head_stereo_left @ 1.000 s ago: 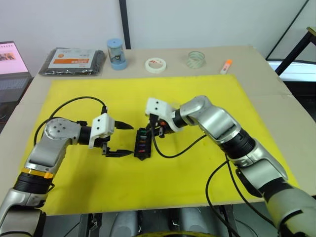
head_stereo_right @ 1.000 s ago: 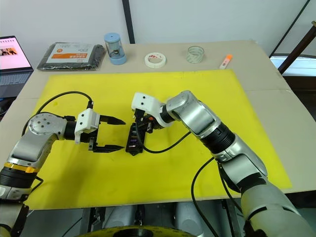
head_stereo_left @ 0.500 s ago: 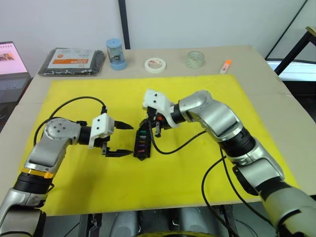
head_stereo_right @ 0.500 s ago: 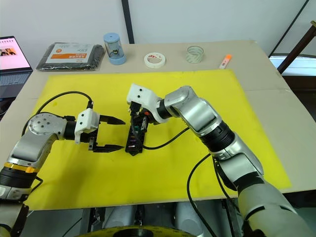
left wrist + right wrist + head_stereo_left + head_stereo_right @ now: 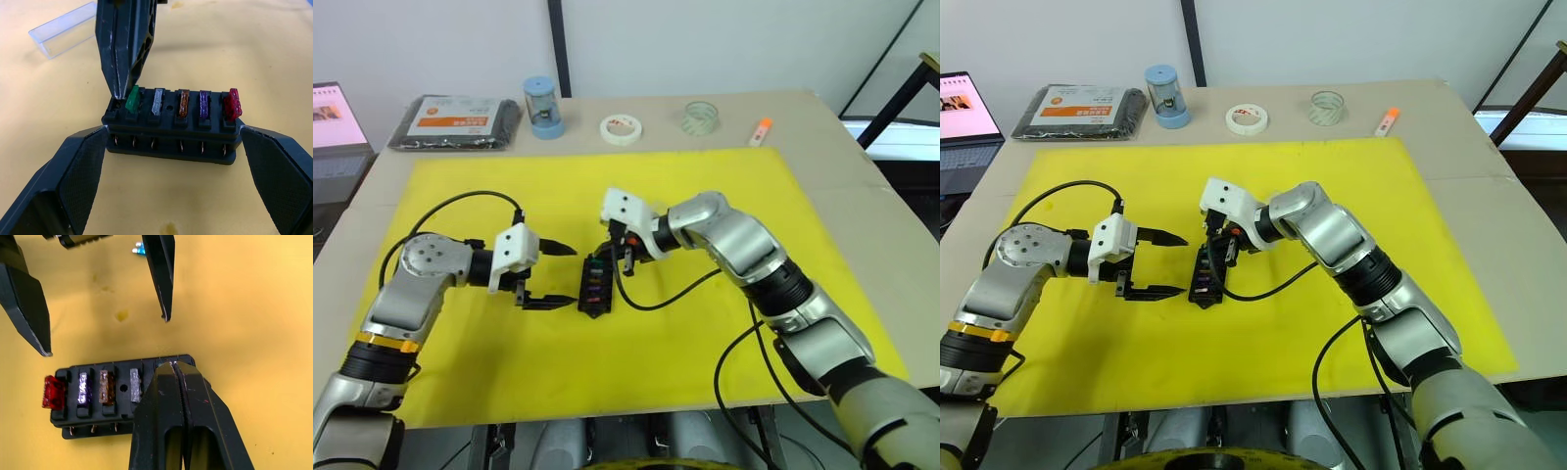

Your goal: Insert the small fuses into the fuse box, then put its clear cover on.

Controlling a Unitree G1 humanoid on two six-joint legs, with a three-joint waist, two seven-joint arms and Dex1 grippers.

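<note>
While five small fuses (image 5: 182, 104) already stand in the fuse box (image 5: 172, 128), green, clear, tan, purple and red, the slot at the green end looks unfilled. Closed fingers of the right end effector (image 5: 172, 366) press down at that end. The left end effector (image 5: 171, 161) is spread open, the box just beyond its fingertips. A teal fuse (image 5: 139, 249) lies beyond the left fingers. Well past the left end effector lies the clear cover (image 5: 62, 30), not yet fitted.

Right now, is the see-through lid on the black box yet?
No. The clear cover lies on the yellow mat, apart from the fuse box, whose fuses stand uncovered.
</note>
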